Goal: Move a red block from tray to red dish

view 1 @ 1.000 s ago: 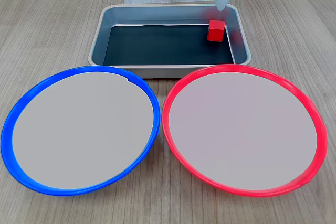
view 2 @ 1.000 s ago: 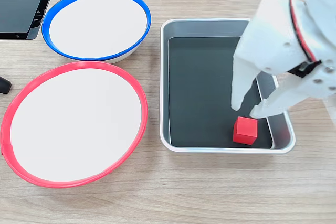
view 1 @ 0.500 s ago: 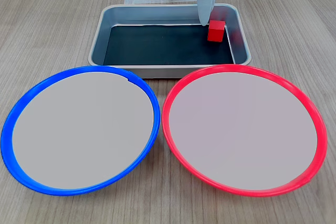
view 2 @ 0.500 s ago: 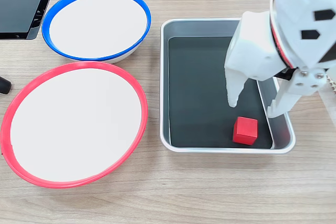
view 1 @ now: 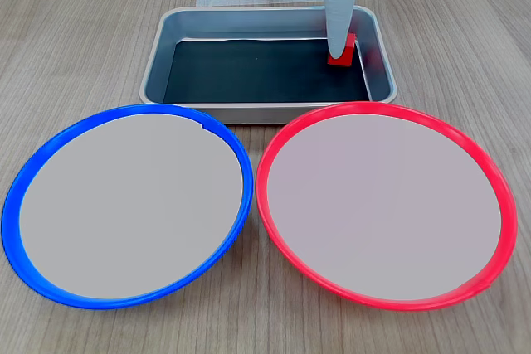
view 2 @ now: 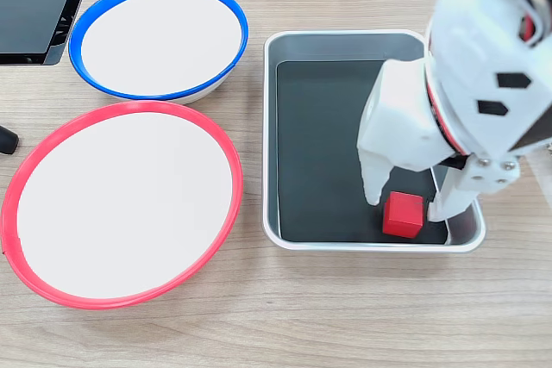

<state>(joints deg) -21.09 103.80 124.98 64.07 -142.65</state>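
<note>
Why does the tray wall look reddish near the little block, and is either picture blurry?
In the fixed view facing the arm, the shiny tray wall carries a soft red reflection of the block; both dishes look flatly lit, without glare. In the fixed view from above, everything is sharp, and the pincer casts only faint shadow.

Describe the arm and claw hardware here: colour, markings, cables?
White plastic arm with a white claw. Its two fingers taper to blunt tips. Small black lozenge-shaped marks sit on the wrist housing, with a thin red line along its seam and a dark part just below. Red and white wires show near the top.
</note>
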